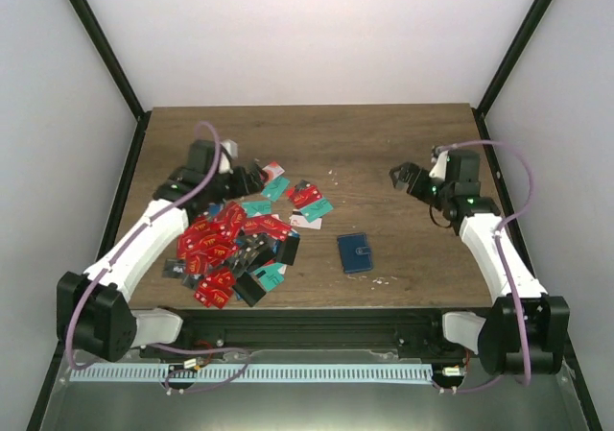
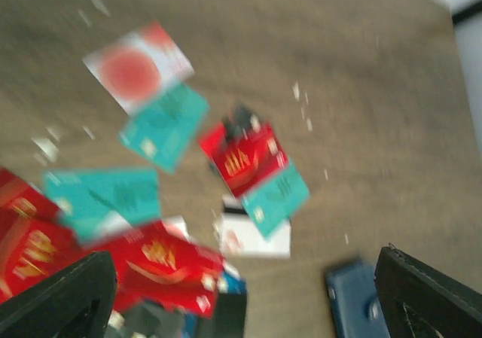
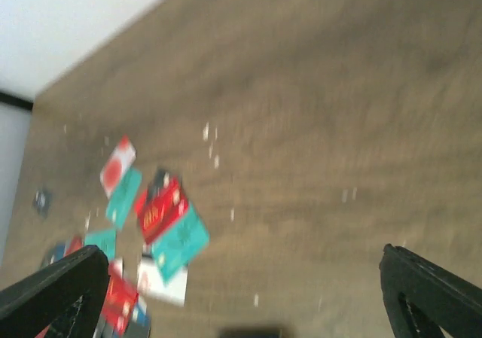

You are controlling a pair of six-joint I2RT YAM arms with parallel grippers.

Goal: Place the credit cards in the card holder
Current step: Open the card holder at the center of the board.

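Note:
Many credit cards (image 1: 230, 249), mostly red with some teal, black and white, lie scattered on the left half of the wooden table (image 1: 384, 153); they also show in the left wrist view (image 2: 248, 157) and the right wrist view (image 3: 162, 210). The dark blue card holder (image 1: 356, 252) lies shut near the table's middle front, with its corner in the left wrist view (image 2: 354, 300). My left gripper (image 1: 251, 176) hangs open and empty above the far edge of the card pile. My right gripper (image 1: 405, 179) is open and empty above bare table at the right.
Small white specks (image 1: 384, 280) dot the wood near the holder. Black frame posts (image 1: 110, 57) and white walls enclose the table. A metal rail (image 1: 307, 330) runs along the front edge between the arm bases.

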